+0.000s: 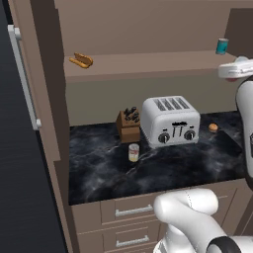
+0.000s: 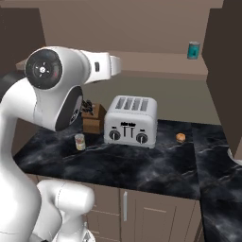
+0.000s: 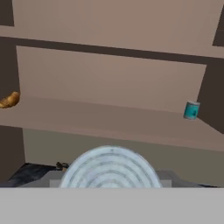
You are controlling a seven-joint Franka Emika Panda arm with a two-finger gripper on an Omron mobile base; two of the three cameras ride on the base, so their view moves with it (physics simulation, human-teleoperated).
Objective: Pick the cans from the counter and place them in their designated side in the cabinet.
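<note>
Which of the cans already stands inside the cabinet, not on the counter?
The teal-blue can stands upright at the right end of the cabinet shelf. The cream-yellow can with its red band stands on the black counter.

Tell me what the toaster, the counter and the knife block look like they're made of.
Toaster: probably brushed or polished metal, going by its silvery grey sheen, with dark knobs that may be plastic. Counter: looks like polished black marble or a marble-look stone, from the white veins and soft gloss. Knife block: seemingly wood, plain matte brown, with dark handles sticking out.
</note>
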